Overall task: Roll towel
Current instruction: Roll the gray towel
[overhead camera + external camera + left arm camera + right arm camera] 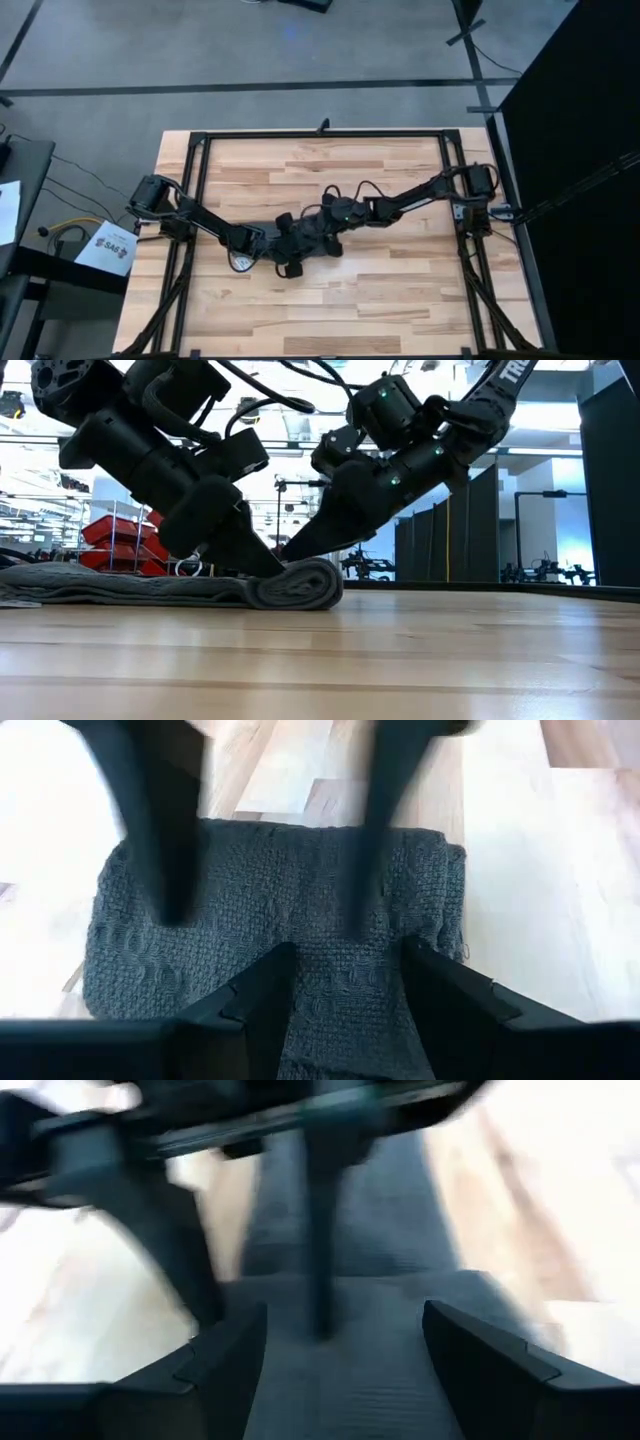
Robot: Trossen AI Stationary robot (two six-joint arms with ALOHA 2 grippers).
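Note:
The dark grey towel [150, 588] lies flat along the table in the low view. One end is wound into a thick roll [300, 585] that rests on the wood. Both arms meet over it at the table's middle. My left gripper [345, 955] and my right gripper [343, 1315] are both open, and they face each other across the roll. The towel [330, 910] spans the gap between each pair of fingers. In the high view the arms [300, 235] hide nearly all of the cloth. My left gripper has its spread fingertips [285, 955] on the towel, slanting down from the table's left. In the low view its tip meets the roll's upper side next to the flat part [268, 568]. Nothing is pinched, and the roll lies on the table. My right gripper slants down from the table's right, its open fingers [250, 1320] straddling the cloth. Its tip touches the top of the roll [305, 560]. The fingers lie across the roll's length. The roll stays on the table, not lifted.
A black frame [200, 180] runs around the work area on the wooden table. Bare wood [350, 300] stretches toward the near edge and toward the far side [330, 165]. Room fittings show beyond the table in the low view.

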